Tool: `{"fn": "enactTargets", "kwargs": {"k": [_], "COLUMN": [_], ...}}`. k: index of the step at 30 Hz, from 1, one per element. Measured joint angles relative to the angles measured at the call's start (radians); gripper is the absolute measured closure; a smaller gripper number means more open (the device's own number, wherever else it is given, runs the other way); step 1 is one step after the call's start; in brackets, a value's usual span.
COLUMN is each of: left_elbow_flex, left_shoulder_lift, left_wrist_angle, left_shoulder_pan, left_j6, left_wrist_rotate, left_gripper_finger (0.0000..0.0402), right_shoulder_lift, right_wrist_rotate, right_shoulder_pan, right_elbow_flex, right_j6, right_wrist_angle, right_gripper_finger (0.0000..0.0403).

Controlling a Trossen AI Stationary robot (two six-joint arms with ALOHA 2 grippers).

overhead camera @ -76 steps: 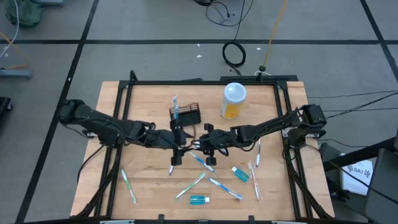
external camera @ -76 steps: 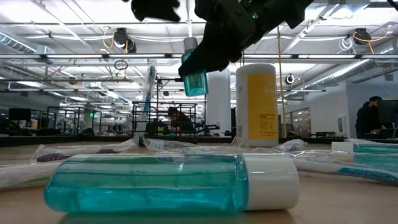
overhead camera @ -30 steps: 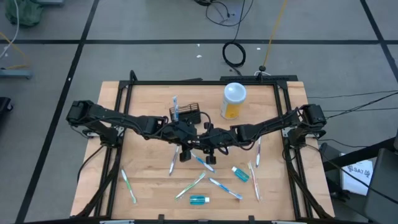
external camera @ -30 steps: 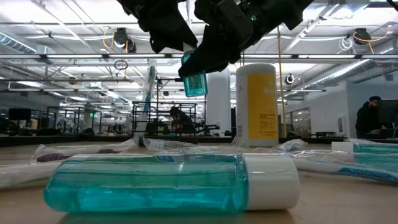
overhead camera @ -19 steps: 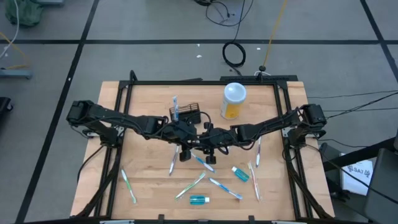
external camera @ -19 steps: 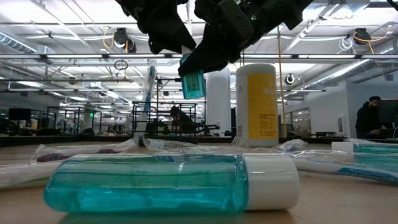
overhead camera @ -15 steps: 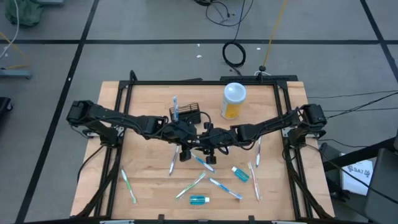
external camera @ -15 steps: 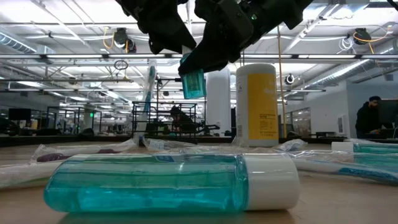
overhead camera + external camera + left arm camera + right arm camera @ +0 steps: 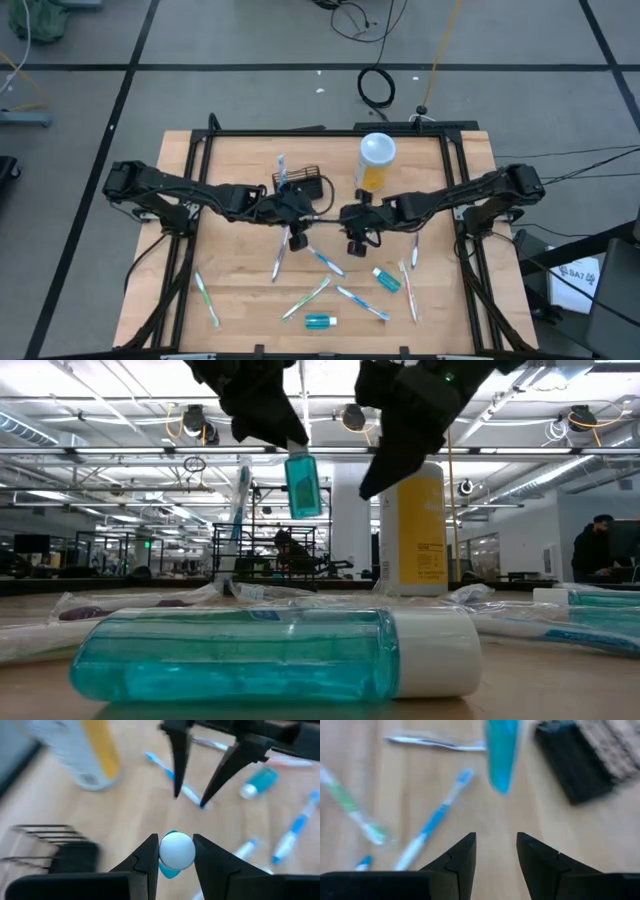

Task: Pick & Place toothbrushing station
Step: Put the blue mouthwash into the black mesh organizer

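Observation:
The toothbrushing station (image 9: 305, 185) is a small black slatted rack standing on its base at the table's far middle, with a toothbrush (image 9: 282, 170) upright in it. My left gripper (image 9: 293, 228) is just near of the rack, shut on a small blue mouthwash bottle (image 9: 303, 485) with a white cap. My right gripper (image 9: 357, 243) hangs open to the bottle's right with nothing between its fingers (image 9: 465, 851). In the right wrist view the bottle (image 9: 502, 755) and the rack (image 9: 575, 765) lie ahead of them. My left gripper pinches the bottle's white cap (image 9: 176, 851) between its two fingers, one on each side. The fingers slant down from the table's left. The bottle hangs upright below them, its blue body (image 9: 303, 490) lifted clear of the table.
A tall white-lidded container with orange contents (image 9: 376, 160) stands right of the rack. Several wrapped toothbrushes and two more blue bottles (image 9: 320, 321) (image 9: 387, 279) lie scattered over the table's near half. Black frame rails (image 9: 330, 131) run along the table's edges.
My right gripper has opened, let go of the blue bottle and drawn back toward the table's right edge. The bottle has passed to my left gripper and now hangs more upright than before.

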Motion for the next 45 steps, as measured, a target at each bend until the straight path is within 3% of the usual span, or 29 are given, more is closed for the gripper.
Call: {"fn": "enactTargets", "kwargs": {"k": [3,6,21,28,45], "left_elbow_flex": [0.01,0.013,0.01,0.01,-0.011], "left_shoulder_lift": [-0.028,-0.042,-0.043,-0.043,-0.023], "left_wrist_angle": [-0.007,-0.005,-0.131,-0.237,-0.194], "left_shoulder_pan": [0.014,0.048,0.286,0.294,0.287], "left_j6": [0.0,0.0,-0.049,-0.098,-0.146], "left_wrist_rotate": [-0.117,-0.199,-0.199,-0.198,-0.115], "left_gripper_finger": [0.03,0.03,0.03,0.03,0.03], "right_shoulder_lift": [-0.014,-0.013,-0.014,-0.013,-0.013], "right_wrist_rotate": [0.084,0.097,0.097,0.097,0.097], "right_shoulder_pan": [0.009,0.013,0.012,0.012,0.012], "right_elbow_flex": [0.0,0.0,0.0,0.0,0.0], "right_j6": [0.052,0.065,0.048,0.049,0.049], "right_wrist_angle": [-0.039,-0.05,-0.044,-0.044,-0.021], "right_gripper_finger": [0.0266,0.0266,0.0266,0.0266,0.0266]}}
